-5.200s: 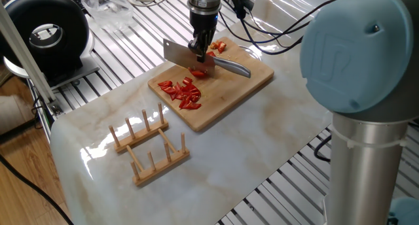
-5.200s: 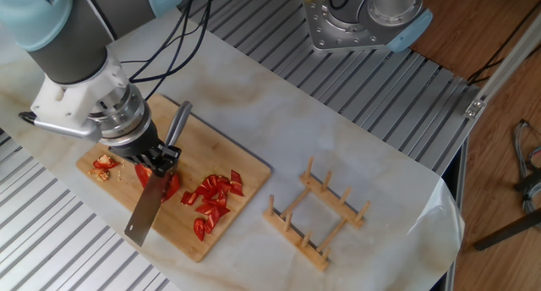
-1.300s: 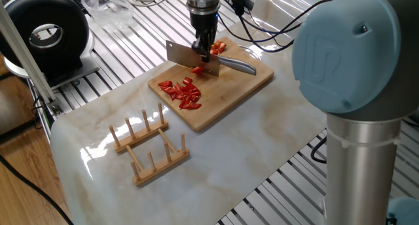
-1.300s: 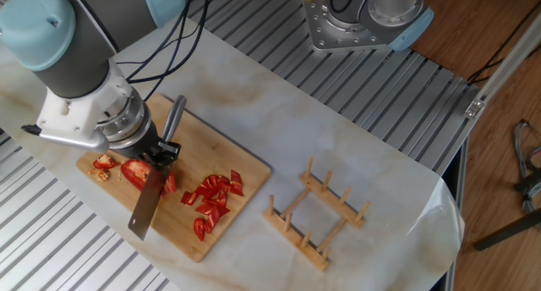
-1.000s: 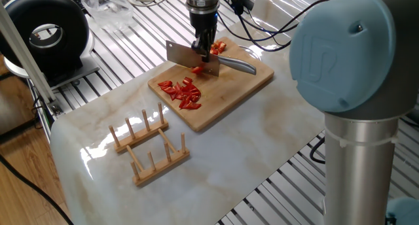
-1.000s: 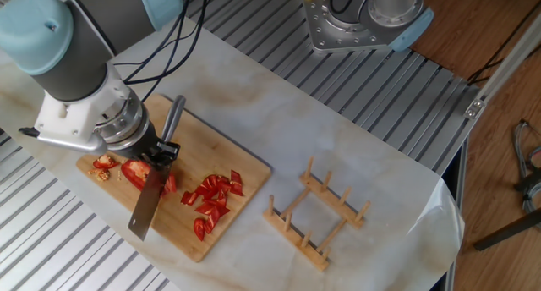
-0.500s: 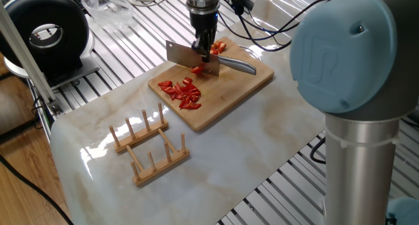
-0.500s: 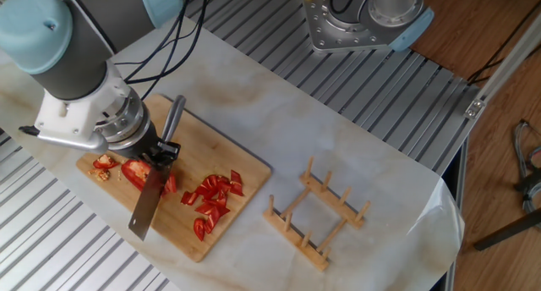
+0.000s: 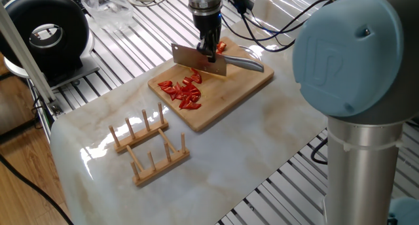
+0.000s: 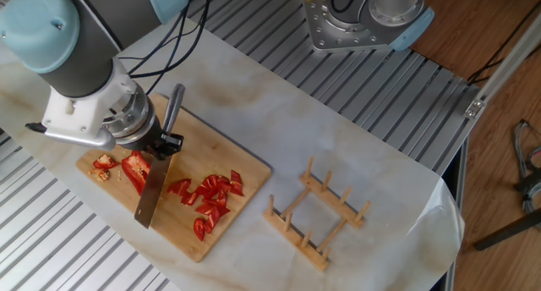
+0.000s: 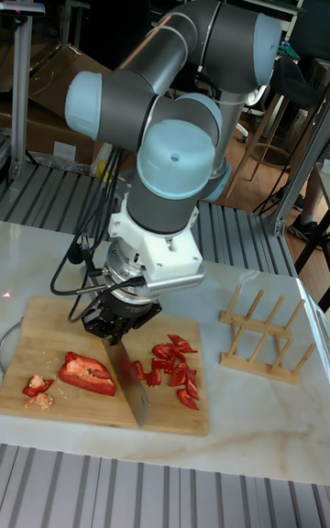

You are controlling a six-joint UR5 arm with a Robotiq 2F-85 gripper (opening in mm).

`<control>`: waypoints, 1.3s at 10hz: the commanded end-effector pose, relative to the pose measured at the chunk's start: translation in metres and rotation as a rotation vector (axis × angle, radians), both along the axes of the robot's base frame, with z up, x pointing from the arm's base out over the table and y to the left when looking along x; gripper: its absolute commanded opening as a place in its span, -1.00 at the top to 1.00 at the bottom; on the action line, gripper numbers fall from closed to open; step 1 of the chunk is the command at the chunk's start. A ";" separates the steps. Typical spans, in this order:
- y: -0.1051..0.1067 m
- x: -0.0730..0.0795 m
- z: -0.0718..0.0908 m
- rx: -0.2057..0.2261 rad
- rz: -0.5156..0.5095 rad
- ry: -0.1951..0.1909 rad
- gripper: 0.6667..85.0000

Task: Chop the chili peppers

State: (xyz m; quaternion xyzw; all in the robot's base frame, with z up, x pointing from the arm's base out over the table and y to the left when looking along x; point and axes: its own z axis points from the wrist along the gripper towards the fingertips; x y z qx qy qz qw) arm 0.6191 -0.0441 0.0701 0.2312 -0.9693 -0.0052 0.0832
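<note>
My gripper [image 10: 161,143] [image 9: 209,50] [image 11: 117,326] is shut on a knife where handle [image 10: 174,107] meets blade [image 10: 150,194] [image 11: 129,384]. The blade is edge down over the wooden cutting board [image 10: 232,160] [image 9: 229,94] [image 11: 27,326]. One large uncut piece of the chili peppers [image 10: 135,170] [image 11: 87,374] lies right beside the blade. On the blade's other side sits a heap of small red chili bits [image 10: 211,200] [image 9: 184,91] [image 11: 172,361]. I cannot tell whether the edge touches the board.
Stem scraps [image 10: 104,166] [image 11: 37,388] lie at the board's end. A wooden dish rack [image 10: 317,216] [image 9: 149,145] [image 11: 266,335] stands on the marble top beyond the heap. A black round device [image 9: 46,32] and cables sit past the board. My own arm's base [image 10: 368,16] is mounted at the table's edge.
The knife has shifted along the board towards the uncut piece. A fresh slice now lies apart on the heap's side of the blade.
</note>
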 end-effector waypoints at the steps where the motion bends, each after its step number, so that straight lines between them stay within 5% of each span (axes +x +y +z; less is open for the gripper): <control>1: 0.003 -0.001 0.002 0.022 -0.015 -0.007 0.98; 6: 0.014 -0.029 0.041 -0.045 -0.103 -0.041 0.98; 9: 0.049 -0.048 0.055 -0.002 -0.201 -0.037 0.98; 10: 0.054 -0.050 0.055 0.014 -0.214 -0.034 0.98; 13: 0.034 -0.037 0.048 -0.033 -0.194 -0.059 0.98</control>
